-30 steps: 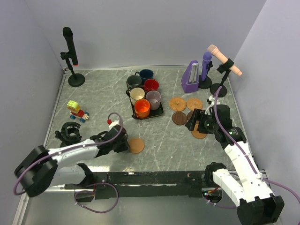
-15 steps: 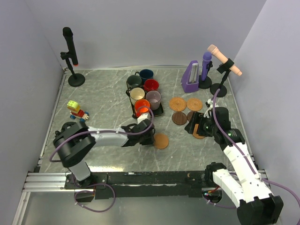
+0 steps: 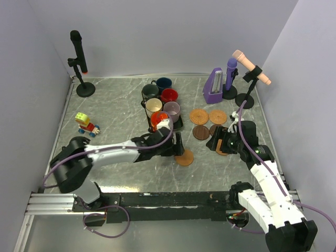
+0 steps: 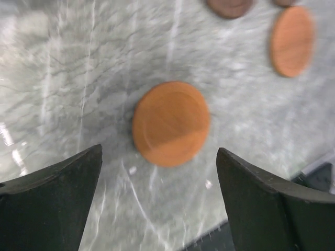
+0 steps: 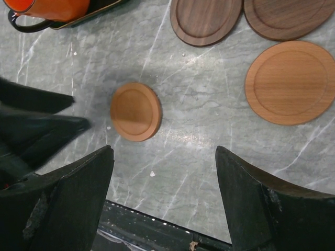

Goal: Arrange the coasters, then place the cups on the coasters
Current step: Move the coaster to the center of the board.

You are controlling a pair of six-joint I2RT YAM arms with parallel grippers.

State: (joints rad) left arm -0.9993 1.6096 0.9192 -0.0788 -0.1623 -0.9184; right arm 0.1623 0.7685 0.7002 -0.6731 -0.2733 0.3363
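Grey marbled table point(image 3: 115, 105) bears a tan coaster point(image 4: 170, 123) lying free just beyond the wide-spread left jaws; right jaws also wide.

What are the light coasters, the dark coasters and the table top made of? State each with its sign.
Light coasters: apparently pale wood, matte; faint straight grain, raised rim. Dark coasters: apparently dark wood, satin; grain lines show. Table top: grey, white-veined marble look, slight sheen; real stone or printed laminate cannot be told.

One tan coaster point(image 3: 184, 158) is lying flat alone, apart from the other coasters point(image 3: 198, 116) lying grouped to its right. Six cups point(image 3: 169, 95) are standing upright, packed in two rows behind it.
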